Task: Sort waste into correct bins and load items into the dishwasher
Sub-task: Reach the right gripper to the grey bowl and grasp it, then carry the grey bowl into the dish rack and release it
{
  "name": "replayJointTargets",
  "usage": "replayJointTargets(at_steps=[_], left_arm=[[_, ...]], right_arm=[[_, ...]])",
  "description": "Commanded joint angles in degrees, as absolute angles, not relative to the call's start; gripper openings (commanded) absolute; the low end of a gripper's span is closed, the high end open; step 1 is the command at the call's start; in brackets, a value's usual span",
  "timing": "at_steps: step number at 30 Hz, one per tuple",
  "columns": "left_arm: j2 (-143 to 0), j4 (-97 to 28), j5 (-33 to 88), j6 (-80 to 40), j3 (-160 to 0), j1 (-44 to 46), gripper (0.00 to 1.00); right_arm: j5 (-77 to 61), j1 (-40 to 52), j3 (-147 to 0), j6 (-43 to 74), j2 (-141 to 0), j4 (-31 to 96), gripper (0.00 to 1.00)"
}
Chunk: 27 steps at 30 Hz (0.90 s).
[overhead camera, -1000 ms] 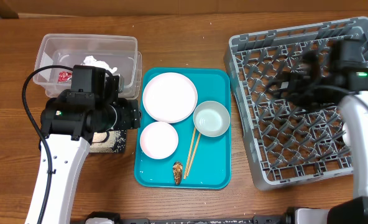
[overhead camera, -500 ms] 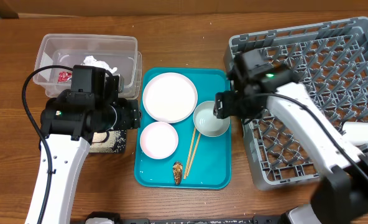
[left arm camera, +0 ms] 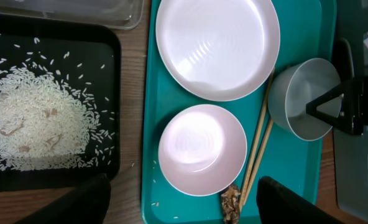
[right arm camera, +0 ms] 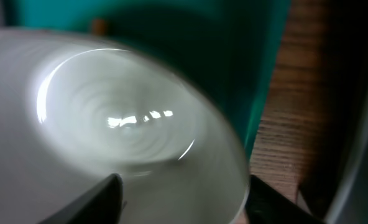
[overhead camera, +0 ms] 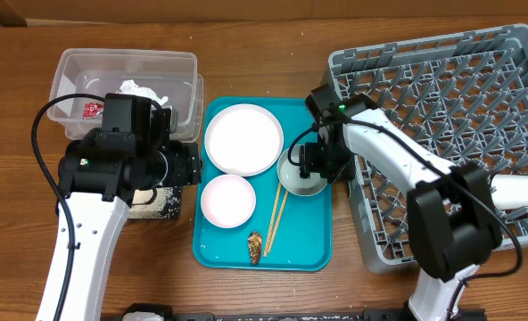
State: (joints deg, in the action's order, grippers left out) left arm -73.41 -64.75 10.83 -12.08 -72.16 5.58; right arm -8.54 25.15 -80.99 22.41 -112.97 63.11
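The pale grey-blue bowl (overhead camera: 301,176) sits at the right of the teal tray, beside the chopsticks (overhead camera: 276,210). My right gripper (overhead camera: 310,163) is open and straddles the bowl's rim (right arm camera: 171,155), one finger inside and one outside. The white plate (overhead camera: 243,138), pinkish bowl (overhead camera: 227,200) and brown scrap (overhead camera: 255,247) lie on the teal tray. My left gripper (left arm camera: 184,208) is open and empty above and to the left of the pinkish bowl (left arm camera: 201,149). Rice (left arm camera: 32,124) lies in the black tray (left arm camera: 109,46). The napkin (overhead camera: 144,89) and red wrapper (overhead camera: 92,108) are in the clear tub (overhead camera: 188,62). The white cup (overhead camera: 519,189) lies in the grey rack (overhead camera: 371,250).
The teal serving tray (overhead camera: 313,254) lies between the bins and the rack. The left arm's body (overhead camera: 121,160) hangs over the black tray (overhead camera: 171,205). Bare wood table shows along the front and back edges.
My right arm swung left from over the rack down to the grey-blue bowl on the teal tray. The white cup now shows lying in the rack. The left arm has not moved.
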Motion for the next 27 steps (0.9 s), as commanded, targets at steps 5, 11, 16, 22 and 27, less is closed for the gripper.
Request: replayJointTargets(at_steps=[5,11,16,22,27], left_arm=[[-73.78,-64.71,10.28,-12.47,-72.84,5.43,0.77],[-73.78,-64.69,10.28,-12.47,-72.84,5.43,0.77],[-73.78,-64.64,10.28,-12.47,-72.84,5.43,0.77],[-73.78,-64.66,10.26,-12.47,-72.84,5.43,0.77],[-73.78,-64.66,10.26,-12.45,-72.84,5.43,0.77]], right_arm=[[-7.49,25.06,-81.38,23.70,-114.21,63.79,0.25],[-4.99,25.06,-82.24,24.10,-110.83,65.39,0.04],[-3.46,24.99,-84.07,24.08,-107.35,67.11,0.04],[1.98,24.18,-87.37,24.08,-102.96,70.96,0.04],[11.38,22.13,-90.98,24.05,-96.75,71.29,0.04]])
